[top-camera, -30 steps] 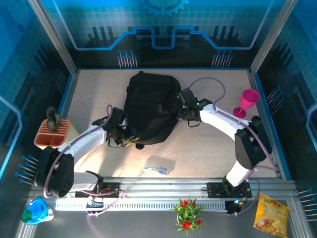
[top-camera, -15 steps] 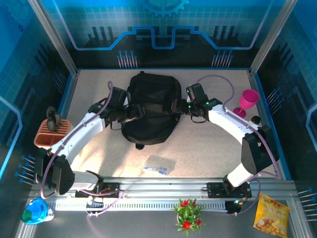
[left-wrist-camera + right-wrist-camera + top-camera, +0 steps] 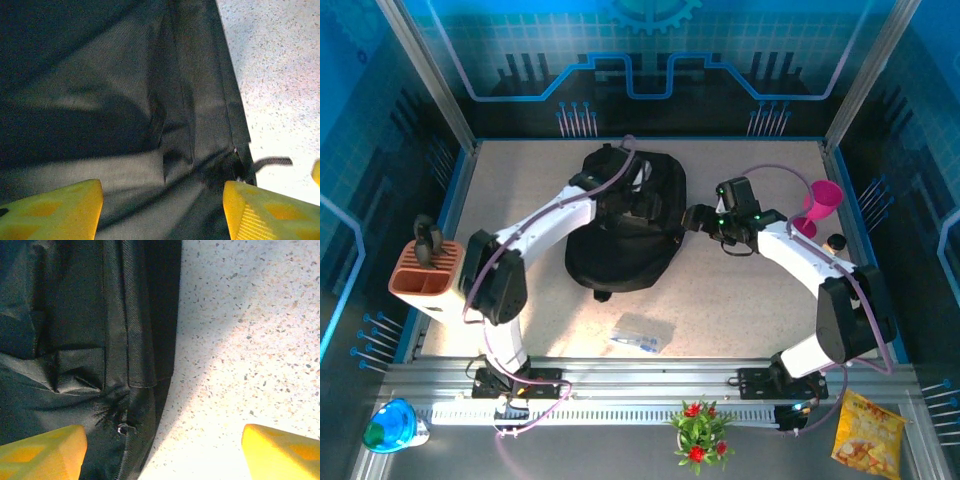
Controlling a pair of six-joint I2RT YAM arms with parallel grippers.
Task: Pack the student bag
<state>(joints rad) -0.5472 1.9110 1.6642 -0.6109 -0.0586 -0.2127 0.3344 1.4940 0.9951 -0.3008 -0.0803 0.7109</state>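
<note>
- Speckled tabletop [image 3: 740, 310]: student bag [image 3: 620, 240] centred, clear pouch [image 3: 642, 332] at 6 o'clock, pink goblet [image 3: 820, 205] at 3 o'clock.
- Left claw [image 3: 160, 210] part open over it; right claw [image 3: 160, 452] wide at its edge.

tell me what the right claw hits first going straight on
Most likely the side edge of the backpack, where it meets the table; depth is unclear, so the right claw may touch table first.

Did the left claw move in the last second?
Yes. The left gripper moved away from the front rail, from beside the student bag to above it.
</note>
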